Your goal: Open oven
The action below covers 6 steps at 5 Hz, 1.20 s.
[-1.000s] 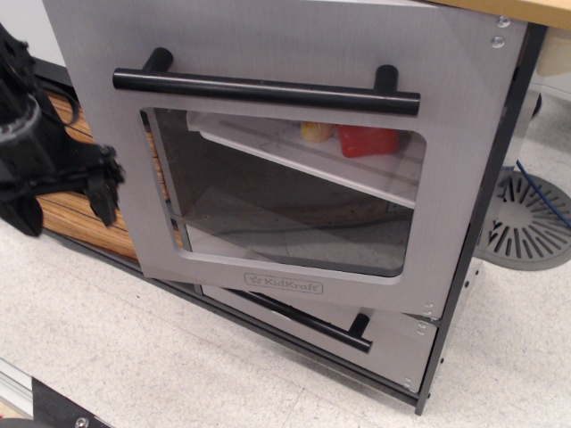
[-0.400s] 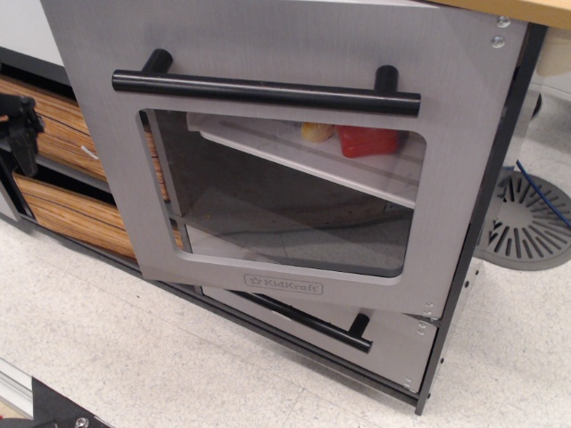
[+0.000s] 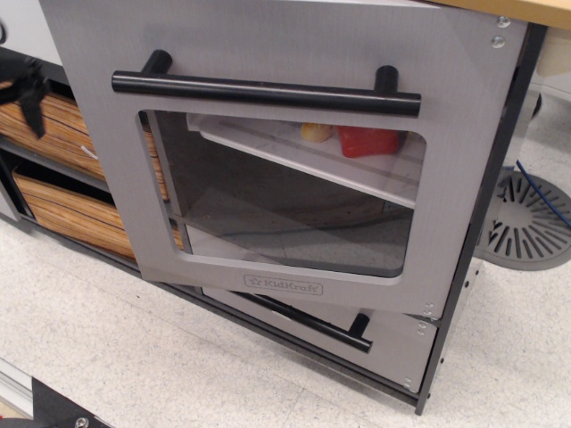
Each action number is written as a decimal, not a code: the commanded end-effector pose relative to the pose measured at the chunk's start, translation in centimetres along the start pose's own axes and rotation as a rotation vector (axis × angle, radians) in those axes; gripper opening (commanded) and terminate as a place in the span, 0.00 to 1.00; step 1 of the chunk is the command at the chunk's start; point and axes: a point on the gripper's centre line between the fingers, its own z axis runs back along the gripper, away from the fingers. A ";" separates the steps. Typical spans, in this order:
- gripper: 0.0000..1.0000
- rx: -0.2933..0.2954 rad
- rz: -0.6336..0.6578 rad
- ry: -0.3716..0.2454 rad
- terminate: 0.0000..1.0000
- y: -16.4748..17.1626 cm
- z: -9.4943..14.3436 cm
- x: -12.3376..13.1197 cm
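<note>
I am hanging at the far left edge of the view, high up, with only a sliver of my gripper (image 3: 31, 89) showing in front of the wood drawers (image 3: 62, 169). Whether my fingers are spread or pressed together I cannot tell, since too little of them is in view, but they are holding nothing.

The oven (image 3: 285, 169) is filling the middle of the picture, off to my right. Its door is already standing ajar, swung out on hinges along the right side, so that the left edge is leaning toward the camera and hiding part of the drawers. The handle (image 3: 266, 91) is running left to right across the top of the door (its long axis is nearly level), and its left end is the end nearer me. I am judging the door open, or close to it; I am well apart from the handle.
</note>
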 end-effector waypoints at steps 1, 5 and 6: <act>1.00 -0.033 0.112 -0.075 0.00 -2.2 2.8 3.6; 1.00 -0.096 -0.355 -0.043 0.00 -3.2 5.2 -5.2; 1.00 -0.120 -0.335 -0.057 0.00 -5.1 5.5 -6.9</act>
